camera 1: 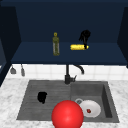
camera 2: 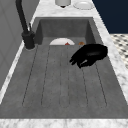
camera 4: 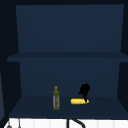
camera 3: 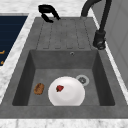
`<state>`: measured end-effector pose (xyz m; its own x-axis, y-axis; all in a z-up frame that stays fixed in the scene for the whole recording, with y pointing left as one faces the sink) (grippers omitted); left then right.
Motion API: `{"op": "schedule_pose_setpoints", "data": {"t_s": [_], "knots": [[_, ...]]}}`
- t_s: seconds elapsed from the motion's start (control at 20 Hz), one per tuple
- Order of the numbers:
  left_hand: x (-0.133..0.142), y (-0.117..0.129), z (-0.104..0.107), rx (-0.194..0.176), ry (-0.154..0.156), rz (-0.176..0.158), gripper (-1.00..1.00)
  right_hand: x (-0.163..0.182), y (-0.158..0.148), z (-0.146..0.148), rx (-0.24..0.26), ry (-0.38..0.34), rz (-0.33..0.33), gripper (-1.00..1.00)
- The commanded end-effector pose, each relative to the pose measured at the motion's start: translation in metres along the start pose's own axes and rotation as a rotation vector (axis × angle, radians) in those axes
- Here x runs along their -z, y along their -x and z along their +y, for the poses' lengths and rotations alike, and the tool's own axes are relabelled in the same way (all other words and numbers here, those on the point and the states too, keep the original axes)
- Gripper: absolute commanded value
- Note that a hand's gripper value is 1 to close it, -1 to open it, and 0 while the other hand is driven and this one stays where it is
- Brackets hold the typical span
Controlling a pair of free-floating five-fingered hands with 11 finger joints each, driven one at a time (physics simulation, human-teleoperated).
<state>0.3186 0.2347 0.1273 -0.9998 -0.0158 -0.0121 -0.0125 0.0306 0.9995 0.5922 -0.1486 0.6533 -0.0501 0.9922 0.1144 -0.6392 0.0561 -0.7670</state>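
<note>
Front view: yellow corn cob (camera 1: 79, 47) lying flat

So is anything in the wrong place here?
Yes: a yellow corn cob lies on its side on the cabinet shelf by a bottle, with the right hand reaching down on its end.

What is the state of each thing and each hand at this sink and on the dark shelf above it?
Yellow corn cob: lying on its side on the shelf, right hand at its right end.
Olive glass bottle: upright, capped.
Round white plate: flat in the basin, small red piece on it.
Black faucet: no water visible.
Right hand: fingers pointing down.
Left hand: fingers relaxed, above the drainboard.
</note>
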Motion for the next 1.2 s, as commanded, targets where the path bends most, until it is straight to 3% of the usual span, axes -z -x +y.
{"op": "schedule_pose_setpoints", "data": {"t_s": [0.0,0.45,0.6,0.9,1.15], "knots": [[0.000,0.000,0.000,0.000,0.000,0.000,0.00,0.012,0.000,0.001,-0.023,-0.003,-0.003,-1.00],[0.000,0.000,0.000,0.000,0.000,0.000,0.00,0.068,0.007,0.011,-0.038,-0.001,0.032,-1.00],[0.000,0.000,0.000,0.000,0.000,0.000,0.00,0.098,0.004,0.008,-0.037,-0.050,0.039,-1.00],[0.000,0.000,0.000,0.000,0.000,0.000,0.00,0.092,-0.001,0.003,-0.051,-0.078,0.036,-1.00],[0.000,0.000,0.000,0.000,0.000,0.000,0.00,0.087,-0.013,0.000,-0.070,-0.086,0.079,-1.00]]}}
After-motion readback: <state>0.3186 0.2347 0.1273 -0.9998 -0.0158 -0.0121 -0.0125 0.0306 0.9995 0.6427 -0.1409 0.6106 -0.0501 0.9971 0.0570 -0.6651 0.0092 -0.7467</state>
